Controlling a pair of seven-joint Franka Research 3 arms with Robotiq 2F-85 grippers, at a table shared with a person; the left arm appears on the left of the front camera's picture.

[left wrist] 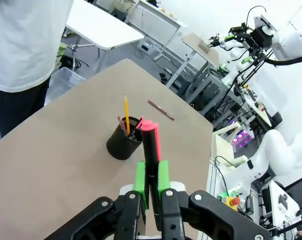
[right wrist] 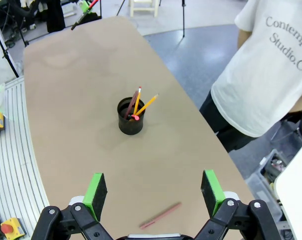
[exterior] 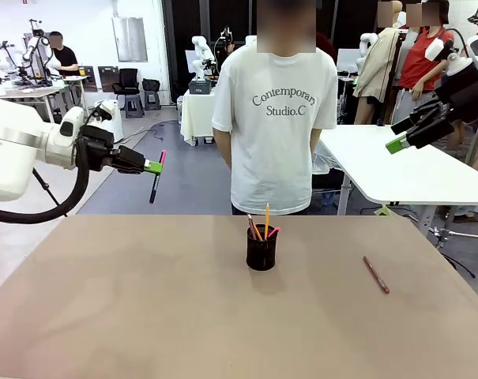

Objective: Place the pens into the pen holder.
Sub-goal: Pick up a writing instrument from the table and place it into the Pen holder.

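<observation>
Up at the table's left side, the left gripper is clamped on a black pen with a pink end. Its green pads pinch the pen just below the pink tip. In the front view the pen hangs nearly upright, pink end uppermost, in the air off the table's far left edge. In the left wrist view the same pen sticks out from between the closed pads, and the pen holder sits on the table beyond it. The pen holder, a black mesh cup, stands near the middle of the brown table, toward its far edge. A yellow pencil rises tallest from it, with a brownish stick and a pink-tipped one leaning beside it. A reddish-brown pen lies flat on the table to the right of the holder, well apart from it. The right gripper hangs high at the right with its jaws spread wide and nothing between them. In its own wrist view the reddish-brown pen lies on the table between the open fingers. A person in a white T-shirt stands at the far side behind the holder.
</observation>
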